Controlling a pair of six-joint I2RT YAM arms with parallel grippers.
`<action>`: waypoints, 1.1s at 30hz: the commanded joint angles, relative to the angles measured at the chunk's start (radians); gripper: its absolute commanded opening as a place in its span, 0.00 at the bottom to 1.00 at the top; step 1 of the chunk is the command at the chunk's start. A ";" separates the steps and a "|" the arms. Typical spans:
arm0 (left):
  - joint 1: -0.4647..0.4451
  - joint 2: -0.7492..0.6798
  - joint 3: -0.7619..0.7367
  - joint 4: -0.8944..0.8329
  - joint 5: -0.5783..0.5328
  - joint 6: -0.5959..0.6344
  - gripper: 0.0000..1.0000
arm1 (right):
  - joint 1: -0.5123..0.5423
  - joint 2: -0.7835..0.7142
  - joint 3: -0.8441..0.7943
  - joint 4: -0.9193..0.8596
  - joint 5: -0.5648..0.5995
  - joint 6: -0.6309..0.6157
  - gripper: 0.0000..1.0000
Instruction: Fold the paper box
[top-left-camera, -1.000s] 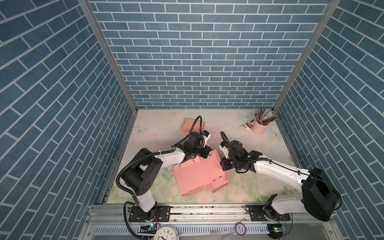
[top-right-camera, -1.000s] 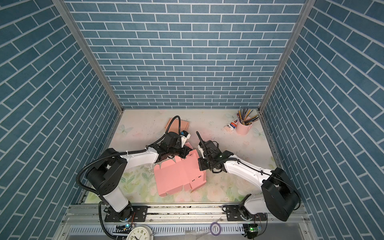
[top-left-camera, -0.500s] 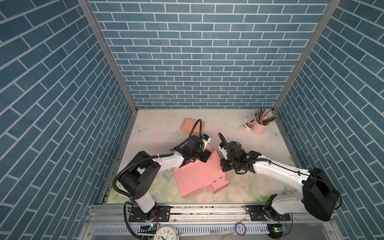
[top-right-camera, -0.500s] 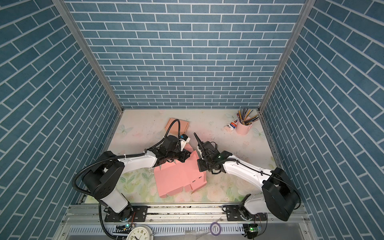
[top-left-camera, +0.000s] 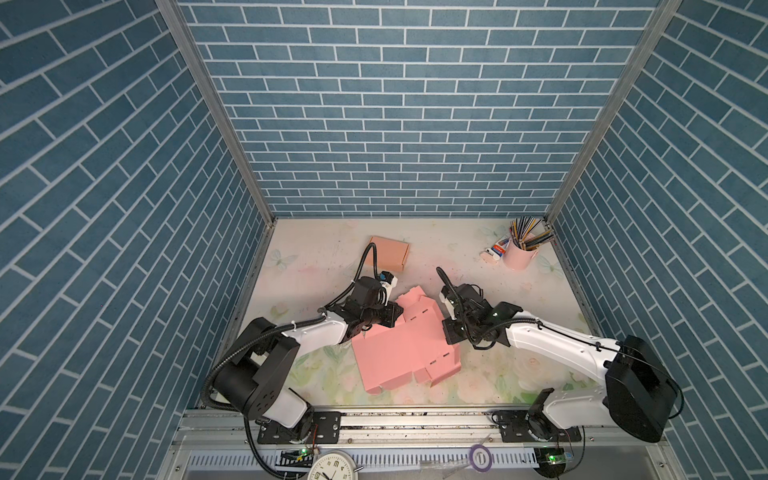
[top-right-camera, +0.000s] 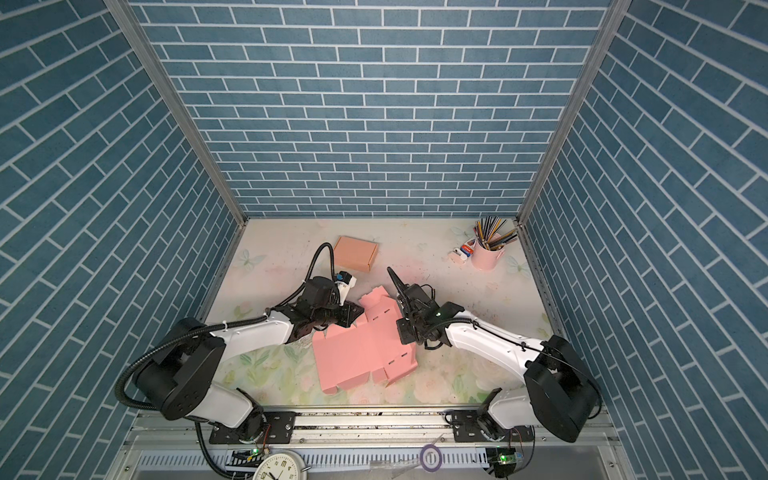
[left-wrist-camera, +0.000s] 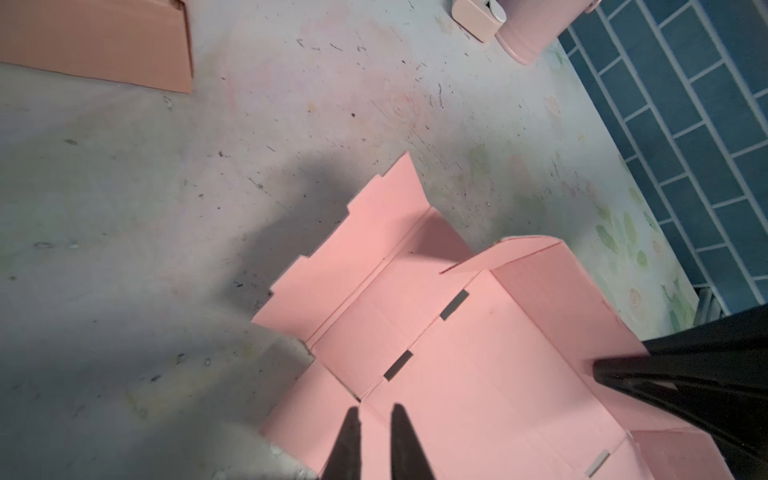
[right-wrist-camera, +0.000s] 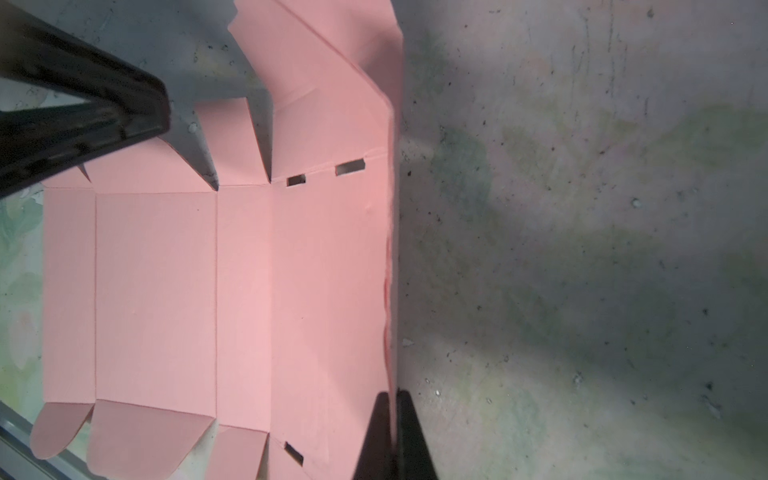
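The pink paper box (top-left-camera: 399, 353) (top-right-camera: 361, 353) lies mostly unfolded on the table's near middle, with slots and flaps showing. One long side panel stands upright, and my right gripper (right-wrist-camera: 392, 395) (top-left-camera: 451, 332) (top-right-camera: 405, 332) is shut on its edge. My left gripper (left-wrist-camera: 375, 408) (top-left-camera: 392, 318) (top-right-camera: 353, 313) hovers at the sheet's far left corner. Its jaws stand a narrow gap apart over the box (left-wrist-camera: 478, 353), with nothing between them. The right wrist view shows the flat panels of the box (right-wrist-camera: 249, 270) with the left gripper beyond them.
A folded tan box (top-left-camera: 389, 253) lies further back on the table. A pink cup of pencils (top-left-camera: 519, 253) and a small glue bottle (top-left-camera: 494, 251) stand at the back right. Blue brick walls close in three sides. A clock (top-left-camera: 332, 469) sits below the front rail.
The left gripper has slid to the left along the box's corner and its jaws have parted slightly. The right gripper keeps its hold on the upright panel.
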 joint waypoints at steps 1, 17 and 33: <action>0.005 -0.059 -0.037 0.013 -0.069 -0.015 0.24 | 0.005 -0.006 0.008 -0.030 0.034 -0.029 0.00; 0.004 0.010 -0.029 0.026 0.041 -0.024 0.51 | 0.005 -0.069 -0.037 -0.014 0.056 -0.008 0.00; 0.003 0.103 0.034 0.049 0.042 -0.012 0.57 | 0.006 -0.061 -0.024 -0.029 0.055 -0.012 0.00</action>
